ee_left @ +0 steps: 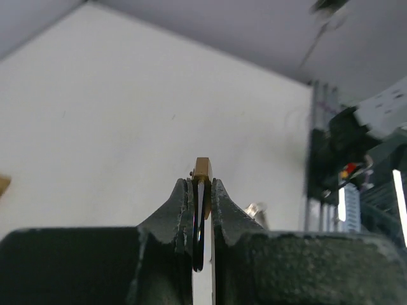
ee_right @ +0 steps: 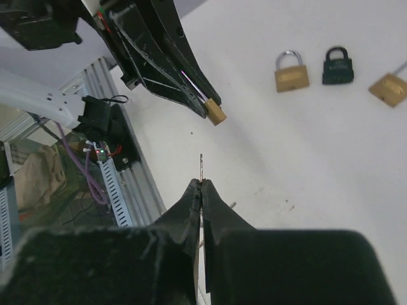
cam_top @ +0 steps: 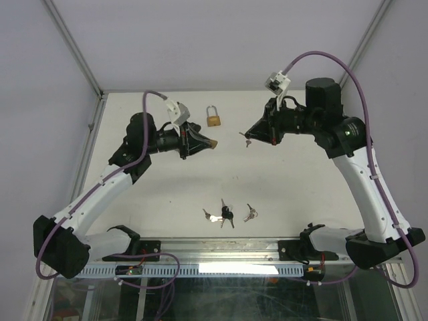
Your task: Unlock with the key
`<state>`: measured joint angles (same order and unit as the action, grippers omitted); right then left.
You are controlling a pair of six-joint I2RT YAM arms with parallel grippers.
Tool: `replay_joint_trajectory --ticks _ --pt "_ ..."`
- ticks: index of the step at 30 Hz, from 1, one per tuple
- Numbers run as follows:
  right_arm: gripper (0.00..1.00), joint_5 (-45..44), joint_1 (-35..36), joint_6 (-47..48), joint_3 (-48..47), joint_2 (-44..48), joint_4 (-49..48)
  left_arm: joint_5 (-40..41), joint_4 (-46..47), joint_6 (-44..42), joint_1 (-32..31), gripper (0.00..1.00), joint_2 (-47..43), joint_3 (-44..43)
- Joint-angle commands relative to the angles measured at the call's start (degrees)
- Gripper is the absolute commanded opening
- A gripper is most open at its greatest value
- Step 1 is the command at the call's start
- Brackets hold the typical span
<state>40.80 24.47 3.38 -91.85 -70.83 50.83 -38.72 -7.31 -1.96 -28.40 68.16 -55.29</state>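
Black two-finger right gripper (ee_right: 201, 184): clenched on a thin silver metal key (ee_right: 201, 165), whose blade pokes past the fingertips. You find it in the air to the right of your landmark, the brass padlock with a silver shackle (cam_top: 213, 118) lying on the white table (cam_top: 301, 194).

Black two-finger left gripper (ee_left: 202, 185): clenched on a small brass padlock (ee_left: 203, 168). It is near the landmark on the arm-base side and faces the key across a gap.

Dark padlock (ee_right: 337, 65): you see it just beside the landmark.

Several loose keys (cam_top: 226, 214): on the table, well apart from the landmark, toward the arm bases.
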Motion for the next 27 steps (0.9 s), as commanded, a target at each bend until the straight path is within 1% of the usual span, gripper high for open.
replay_joint_trajectory --ticks 1,2,5,9,11,14,20,23,27 --pt "0.00 10.14 0.04 1.29 -5.37 1.45 -1.52 -20.17 36.34 30.33 -0.34 0.00 -2.06 -1.32" --pt "0.00 11.98 0.06 0.26 -5.54 1.74 -3.10 -21.36 40.10 33.72 -0.38 0.00 -1.21 -2.42" --pt "0.00 16.31 0.35 -2.59 -5.30 2.74 -8.00 -21.54 44.21 35.69 -0.60 0.00 0.74 -7.51" --pt "0.00 18.30 0.32 -1.60 -6.23 4.50 -10.39 -23.17 48.98 41.45 -0.87 0.00 4.38 -14.88" --pt "0.00 19.56 0.37 -1.08 -6.70 5.19 -10.84 -23.62 48.52 41.80 -1.46 0.00 5.13 -17.12" --pt "0.00 18.50 0.32 -1.50 -6.23 5.97 -11.77 -22.04 47.77 43.44 -2.69 0.00 5.65 -18.62" --pt "0.00 16.76 0.33 -4.76 -4.92 7.81 -17.30 -19.39 46.28 42.87 -5.23 0.00 6.48 -19.97" --pt "0.00 15.62 0.36 -5.03 -4.52 8.45 -17.93 -18.72 46.18 42.40 -5.94 0.00 6.74 -20.47" --pt "0.00 16.79 0.35 -5.19 -3.91 8.62 -18.05 -17.45 45.72 41.97 -6.37 0.00 6.62 -20.68"
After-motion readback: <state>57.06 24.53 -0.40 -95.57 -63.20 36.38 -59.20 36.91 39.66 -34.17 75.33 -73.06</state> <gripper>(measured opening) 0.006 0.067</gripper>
